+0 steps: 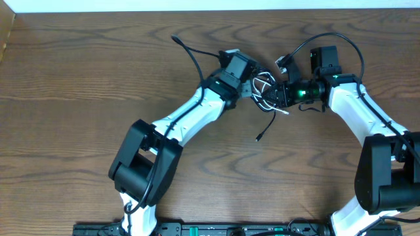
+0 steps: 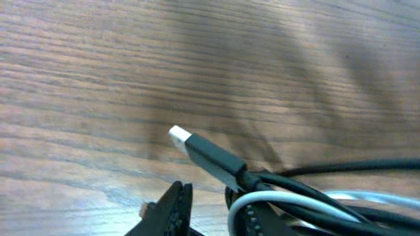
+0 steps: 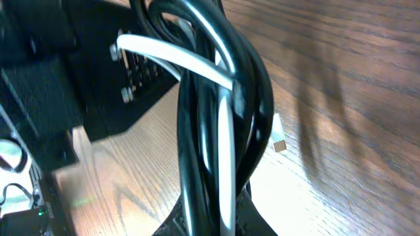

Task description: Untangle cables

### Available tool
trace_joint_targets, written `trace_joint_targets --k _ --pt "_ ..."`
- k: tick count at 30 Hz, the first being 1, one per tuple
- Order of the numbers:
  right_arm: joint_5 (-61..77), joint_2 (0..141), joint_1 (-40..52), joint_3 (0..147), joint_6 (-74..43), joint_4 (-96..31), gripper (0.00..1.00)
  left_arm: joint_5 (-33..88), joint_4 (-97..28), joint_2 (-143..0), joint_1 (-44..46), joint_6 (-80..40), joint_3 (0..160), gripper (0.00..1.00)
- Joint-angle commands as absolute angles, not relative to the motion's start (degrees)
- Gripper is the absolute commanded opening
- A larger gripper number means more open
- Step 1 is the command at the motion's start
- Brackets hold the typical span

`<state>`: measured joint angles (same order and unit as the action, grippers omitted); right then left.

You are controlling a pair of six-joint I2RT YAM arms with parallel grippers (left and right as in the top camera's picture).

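Overhead: cable bundle (image 1: 264, 90) wedged between the two claws. Right claw (image 1: 281, 93) clamped on bundle; left claw (image 1: 252, 87) just beside, grip indeterminate. Loose black tail (image 1: 268, 124) trailing basewards, nearer left claw.

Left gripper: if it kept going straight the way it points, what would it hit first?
Probably the tangled cables just ahead of the left gripper; the right gripper sits beyond them. Depth is unclear.
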<state>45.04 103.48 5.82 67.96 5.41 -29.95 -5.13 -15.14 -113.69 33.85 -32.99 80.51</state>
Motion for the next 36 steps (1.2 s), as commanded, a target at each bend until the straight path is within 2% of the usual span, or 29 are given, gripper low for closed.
trace_joint_targets --k 1,6,10,12,15,17,20,21,26,36 --pt "45.4 103.0 4.6 67.9 5.4 -31.1 0.01 -14.3 -16.4 -113.9 26.3 -32.7 80.7 0.28" --pt "46.9 103.0 4.6 67.9 5.4 -31.1 0.08 -8.5 -16.4 -113.9 26.2 -32.7 80.7 0.31" --pt "47.1 103.0 4.6 67.9 5.4 -31.1 0.21 -3.7 -16.3 -113.9 26.5 -32.7 80.7 0.31" --pt "47.1 103.0 4.9 67.9 5.4 -31.1 0.32 -0.9 -16.3 -113.9 26.5 -32.7 80.7 0.31" --pt "47.1 103.0 5.5 67.9 5.4 -31.0 0.38 2.9 -16.1 -113.9 26.5 -32.7 80.7 0.30" --pt "47.1 103.0 5.8 67.9 5.4 -31.0 0.41 4.0 -16.1 -113.9 26.5 -32.7 80.7 0.24" --pt "47.0 103.0 6.0 67.9 5.4 -30.8 0.45 3.8 -16.1 -114.0 26.5 -32.6 80.7 0.24" --pt "46.8 103.0 6.0 67.9 5.4 -30.8 0.47 3.0 -16.1 -114.0 26.5 -32.6 80.7 0.25" --pt "46.7 103.0 6.0 67.9 5.4 -30.8 0.51 -6.8 -15.0 -115.7 26.5 -31.9 80.7 0.43" --pt "45.2 103.0 6.0 67.9 5.4 -30.9 0.54 -7.8 -7.2 -122.0 26.5 -22.7 80.7 0.43"
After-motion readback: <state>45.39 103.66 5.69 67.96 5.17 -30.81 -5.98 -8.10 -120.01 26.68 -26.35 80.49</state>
